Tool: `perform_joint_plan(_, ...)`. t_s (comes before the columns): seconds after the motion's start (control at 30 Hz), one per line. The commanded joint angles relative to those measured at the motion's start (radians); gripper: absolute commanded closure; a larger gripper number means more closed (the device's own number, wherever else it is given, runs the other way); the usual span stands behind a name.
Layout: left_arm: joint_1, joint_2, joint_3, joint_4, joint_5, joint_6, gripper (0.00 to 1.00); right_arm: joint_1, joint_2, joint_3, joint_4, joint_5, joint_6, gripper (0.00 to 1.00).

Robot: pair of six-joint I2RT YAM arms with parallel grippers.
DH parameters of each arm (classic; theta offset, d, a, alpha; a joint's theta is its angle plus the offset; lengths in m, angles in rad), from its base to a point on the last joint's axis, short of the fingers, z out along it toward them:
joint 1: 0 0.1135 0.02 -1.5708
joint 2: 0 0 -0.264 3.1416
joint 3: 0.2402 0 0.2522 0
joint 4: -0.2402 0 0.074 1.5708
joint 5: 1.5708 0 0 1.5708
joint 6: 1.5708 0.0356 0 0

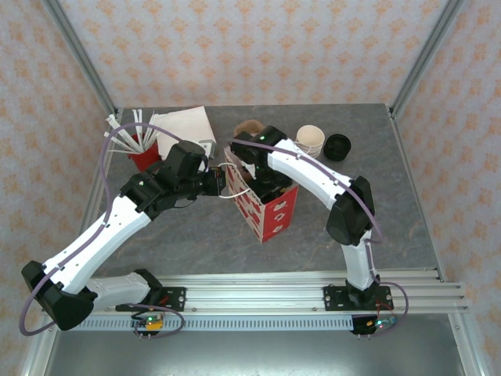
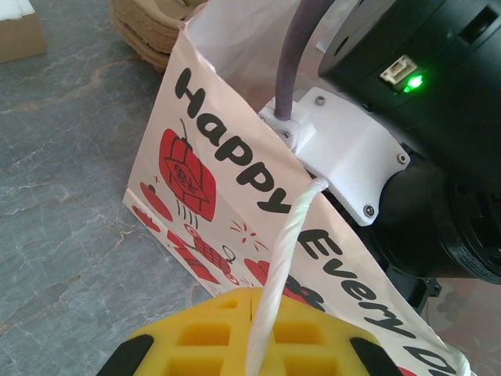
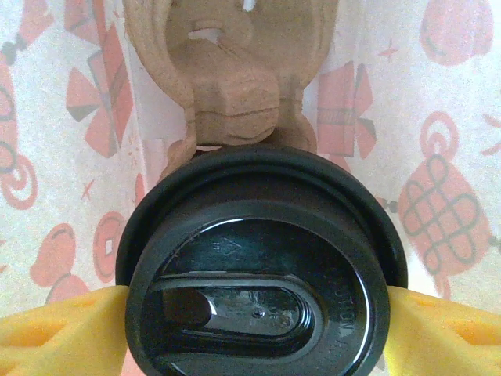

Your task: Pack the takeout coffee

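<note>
The cup (image 3: 258,258) sits inside the bag (image 1: 272,213).
At the bag's 9 o'clock the left gripper (image 2: 252,345) clenches its cord (image 2: 286,251); the right gripper (image 3: 258,317) flanks the cup, grasp unclear.

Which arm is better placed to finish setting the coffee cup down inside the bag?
Right. The right gripper is inside the paper bag with the black-lidded coffee cup between its yellow fingers. The left gripper is shut on the bag's white cord handle, steadying it.
</note>
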Motion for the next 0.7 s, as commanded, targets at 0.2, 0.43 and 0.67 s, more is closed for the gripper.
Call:
perform_joint_plan(0.2, -0.01, -0.023, 0.001, -0.025, -0.001, 0.016, 0.93, 0.013, 0.002, 0.08, -0.057, 0.018, 0.009, 0.19)
perform_joint_plan(0.43, -0.011, -0.022, 0.002, -0.024, 0.0, 0.016, 0.93, 0.018, -0.011, 0.137, -0.084, 0.022, 0.015, 0.18)
perform_joint_plan(0.67, -0.011, -0.022, 0.001, -0.024, 0.001, 0.013, 0.93, 0.022, -0.014, 0.2, -0.108, 0.025, 0.02, 0.17)
